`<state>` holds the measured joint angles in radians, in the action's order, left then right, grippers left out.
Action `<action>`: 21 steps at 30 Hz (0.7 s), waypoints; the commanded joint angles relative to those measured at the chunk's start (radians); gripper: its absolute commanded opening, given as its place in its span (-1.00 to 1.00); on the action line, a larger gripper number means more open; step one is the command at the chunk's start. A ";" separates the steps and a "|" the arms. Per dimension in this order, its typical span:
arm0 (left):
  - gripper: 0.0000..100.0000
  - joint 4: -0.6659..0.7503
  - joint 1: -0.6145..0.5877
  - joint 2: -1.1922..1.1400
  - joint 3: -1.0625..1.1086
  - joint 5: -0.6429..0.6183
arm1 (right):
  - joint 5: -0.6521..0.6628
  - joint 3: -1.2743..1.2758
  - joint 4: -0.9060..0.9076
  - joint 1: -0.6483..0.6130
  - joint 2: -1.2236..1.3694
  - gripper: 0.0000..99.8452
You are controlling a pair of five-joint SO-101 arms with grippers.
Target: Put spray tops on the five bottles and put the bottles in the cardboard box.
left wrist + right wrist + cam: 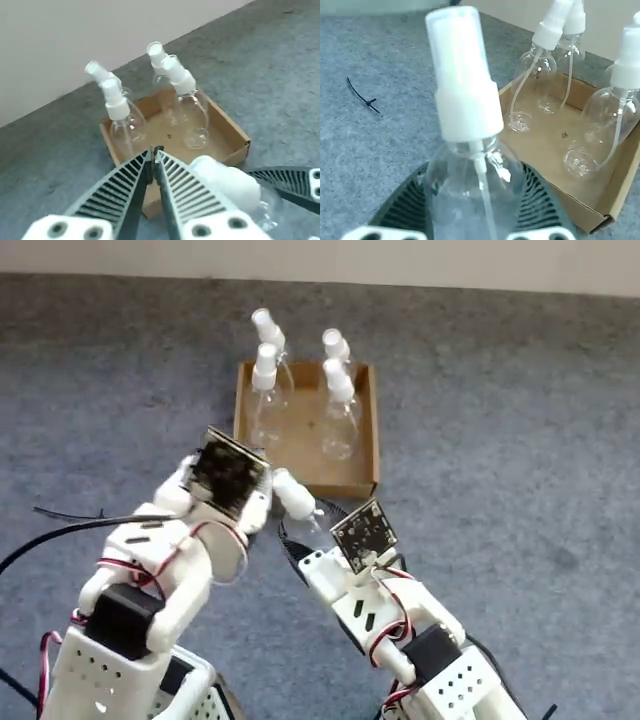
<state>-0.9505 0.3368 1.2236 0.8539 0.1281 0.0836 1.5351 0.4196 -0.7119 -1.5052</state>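
Bottle in hand: we see the fifth bottle (465, 200) clamped well tipped over between the right gripper's (476, 175) dark fingers, lower centre of the right wrist view. The grip on the body leaves the neck free.
Spray top: the spray top (465, 95) sits on that neck; we cannot tell if it is fully seated.
Left gripper: the left gripper (152, 155) is pinched together on nothing, just beside the top.
Box: the cardboard box (372, 425) is upper centre of the high view, with four capped bottles (338, 420) standing inside and its near part bare.
Stage: we judge only boxing the fifth is left.
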 commanded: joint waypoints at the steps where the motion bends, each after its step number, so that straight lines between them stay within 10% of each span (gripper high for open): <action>1: -0.97 0.000 0.099 -0.008 -0.033 0.014 | -0.005 -0.008 -0.022 -0.004 -0.015 -0.99; 21: -0.97 -0.040 0.114 0.001 -0.183 0.084 | 0.000 -0.008 -0.022 -0.010 -0.015 -0.99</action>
<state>-0.9782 0.4381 1.2252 0.7710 0.2048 0.0836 1.5351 0.4196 -0.7135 -1.5052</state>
